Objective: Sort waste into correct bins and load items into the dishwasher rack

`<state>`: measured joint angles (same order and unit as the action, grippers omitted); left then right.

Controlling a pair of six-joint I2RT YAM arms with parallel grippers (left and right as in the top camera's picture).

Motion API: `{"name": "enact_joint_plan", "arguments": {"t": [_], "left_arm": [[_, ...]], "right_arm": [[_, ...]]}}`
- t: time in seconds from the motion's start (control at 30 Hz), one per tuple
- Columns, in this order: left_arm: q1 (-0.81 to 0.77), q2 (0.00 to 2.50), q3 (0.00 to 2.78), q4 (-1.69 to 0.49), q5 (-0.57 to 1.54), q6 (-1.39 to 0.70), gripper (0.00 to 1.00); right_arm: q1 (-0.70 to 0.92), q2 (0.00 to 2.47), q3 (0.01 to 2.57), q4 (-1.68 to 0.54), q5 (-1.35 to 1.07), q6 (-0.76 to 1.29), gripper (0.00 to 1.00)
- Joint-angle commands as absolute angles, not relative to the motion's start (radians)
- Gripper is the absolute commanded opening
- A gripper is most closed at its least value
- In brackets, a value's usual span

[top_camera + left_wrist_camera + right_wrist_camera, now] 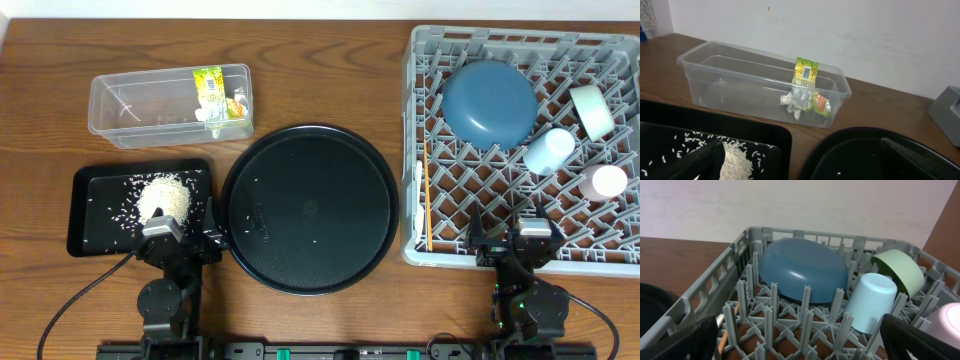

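Note:
The grey dishwasher rack holds an upturned blue plate, a pale green bowl, a pale blue cup, a whitish cup and a wooden stick. Yellow-green wrappers and a white scrap lie in the clear tub. Rice is piled in the black rectangular tray. My left gripper stands open over that tray's near right corner. My right gripper is open and empty at the rack's front wall.
A large round black tray sits between the rectangular tray and the rack, with a few stray rice grains on it. Both arm bases stand at the table's front edge. A pale wall runs behind the tub and the rack.

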<state>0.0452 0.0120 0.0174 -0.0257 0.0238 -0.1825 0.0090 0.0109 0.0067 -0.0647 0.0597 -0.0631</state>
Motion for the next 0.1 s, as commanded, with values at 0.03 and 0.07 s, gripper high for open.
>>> {"name": "enact_joint_plan", "arguments": {"t": [0.03,0.07], "left_arm": [[0.049,0.005,0.005,-0.071,0.017,-0.173,0.98],[0.049,0.005,0.005,-0.071,0.017,-0.173,0.98]], "right_arm": [[0.014,0.005,0.006,-0.070,0.059,-0.076,0.99],[0.014,0.005,0.006,-0.070,0.059,-0.076,0.99]]}}
